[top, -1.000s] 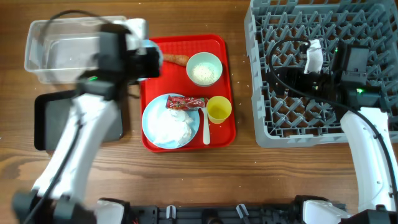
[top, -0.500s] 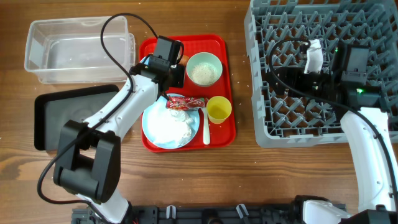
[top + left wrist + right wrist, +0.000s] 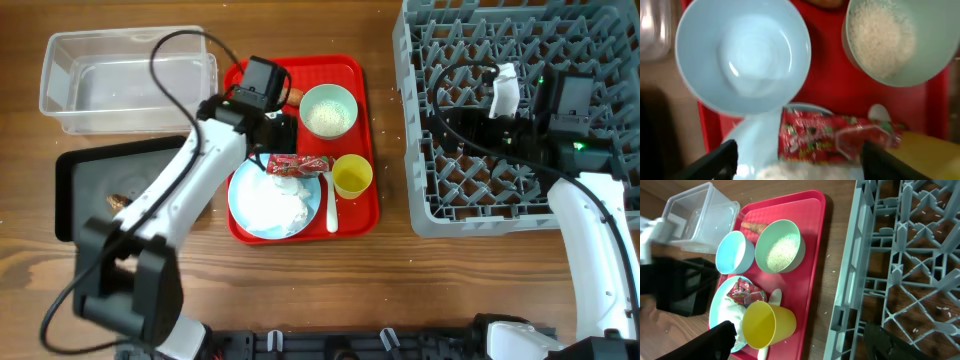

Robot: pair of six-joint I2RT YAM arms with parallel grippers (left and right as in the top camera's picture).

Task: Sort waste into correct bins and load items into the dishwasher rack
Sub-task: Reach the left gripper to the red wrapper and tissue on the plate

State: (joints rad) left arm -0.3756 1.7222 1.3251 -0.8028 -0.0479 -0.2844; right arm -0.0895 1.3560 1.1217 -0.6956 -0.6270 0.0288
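My left gripper hangs open over the red serving tray, fingers either side of the red snack wrapper and crumpled napkin on the pale-blue plate. Nothing is held. An empty blue bowl lies just beyond, beside the mint bowl of rice grains. The carrot lies at the tray's far end. A yellow cup and white spoon stand right of the plate. A brown lump rests in the black tray. My right gripper is open and empty at the grey rack's left edge.
The clear tub stands behind the black tray at the far left. The red serving tray sits between the bins and the rack. A strip of bare wood separates the tray from the rack. My left arm crosses the black tray's right edge.
My left arm came down over the red tray and its jaws opened. The brown lump now shows in the black tray. The right arm stayed still.
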